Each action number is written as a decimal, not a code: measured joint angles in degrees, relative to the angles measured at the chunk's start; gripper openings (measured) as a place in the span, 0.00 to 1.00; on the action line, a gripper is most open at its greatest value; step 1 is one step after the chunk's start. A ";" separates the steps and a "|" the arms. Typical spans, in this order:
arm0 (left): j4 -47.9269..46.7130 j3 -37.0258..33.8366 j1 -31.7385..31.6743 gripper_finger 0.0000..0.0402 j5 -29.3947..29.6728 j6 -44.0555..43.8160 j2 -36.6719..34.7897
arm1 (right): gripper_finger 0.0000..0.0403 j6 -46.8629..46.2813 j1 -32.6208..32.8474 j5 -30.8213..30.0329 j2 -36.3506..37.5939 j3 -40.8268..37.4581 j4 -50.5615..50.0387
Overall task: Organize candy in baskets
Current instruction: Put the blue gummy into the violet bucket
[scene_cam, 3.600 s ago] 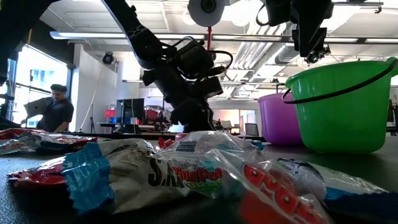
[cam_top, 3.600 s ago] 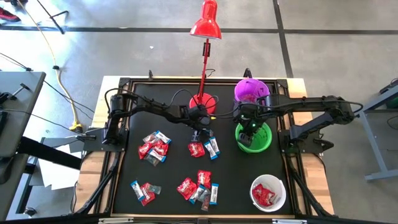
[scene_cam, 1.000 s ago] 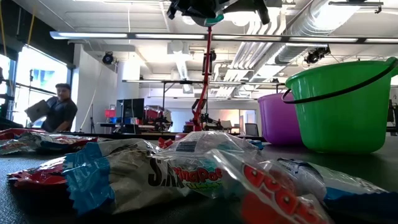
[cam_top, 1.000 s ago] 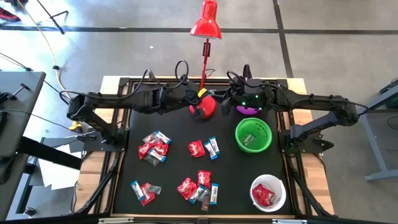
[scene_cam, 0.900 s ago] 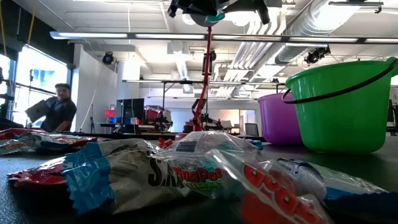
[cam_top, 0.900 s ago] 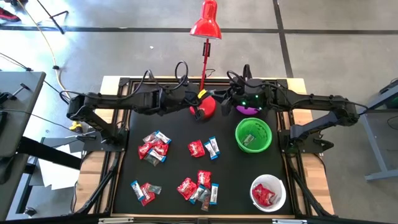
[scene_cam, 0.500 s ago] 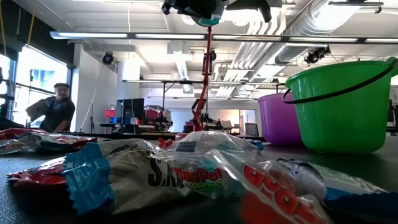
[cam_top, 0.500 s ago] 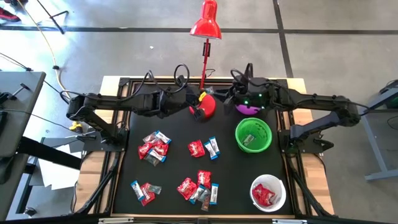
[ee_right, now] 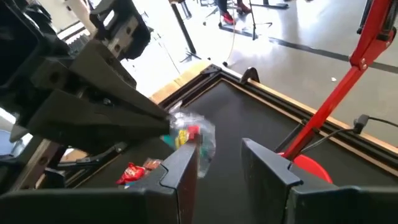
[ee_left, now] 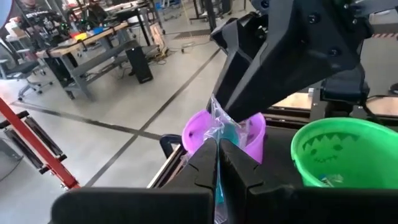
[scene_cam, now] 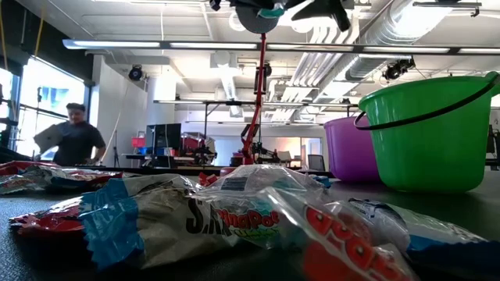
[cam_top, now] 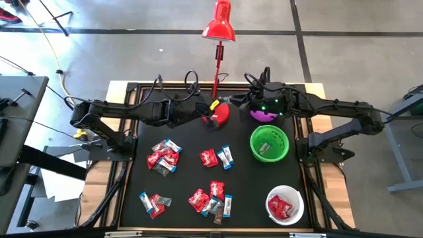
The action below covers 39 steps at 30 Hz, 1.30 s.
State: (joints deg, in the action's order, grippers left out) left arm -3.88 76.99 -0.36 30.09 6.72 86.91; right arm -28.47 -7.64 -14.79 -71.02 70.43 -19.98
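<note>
Above lamp base (cam_top: 220, 114), one clear-wrapped candy (ee_left: 219, 127) pinched in clenched left gripper (cam_top: 212, 114); right gripper (cam_top: 232, 100) just beside, parted, empty; green basket (cam_top: 269, 144), white basket (cam_top: 285, 205) partly filled; most sweets (cam_top: 163, 155) unsorted on surface (cam_top: 185, 178).

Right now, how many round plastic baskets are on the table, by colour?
Purple round plastic basket: 1
Green round plastic basket: 1
White round plastic basket: 1
Total: 3
</note>
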 joint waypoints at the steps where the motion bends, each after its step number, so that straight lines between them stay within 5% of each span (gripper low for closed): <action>1: 0.04 0.00 0.02 0.00 -0.20 -0.02 0.00 | 0.30 0.00 0.00 0.00 0.00 0.00 0.26; 26: 2.97 0.00 -1.16 0.00 -1.02 1.46 -0.02 | 0.30 -1.57 0.28 2.24 0.12 0.00 4.57; 39: 1.69 0.02 0.05 0.00 4.15 4.39 -0.04 | 0.29 -1.29 -0.24 2.22 0.15 0.00 4.58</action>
State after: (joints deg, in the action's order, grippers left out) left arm -2.20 77.01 -0.31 34.24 11.11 86.87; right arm -29.76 -7.88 -12.57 -70.87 70.43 -15.40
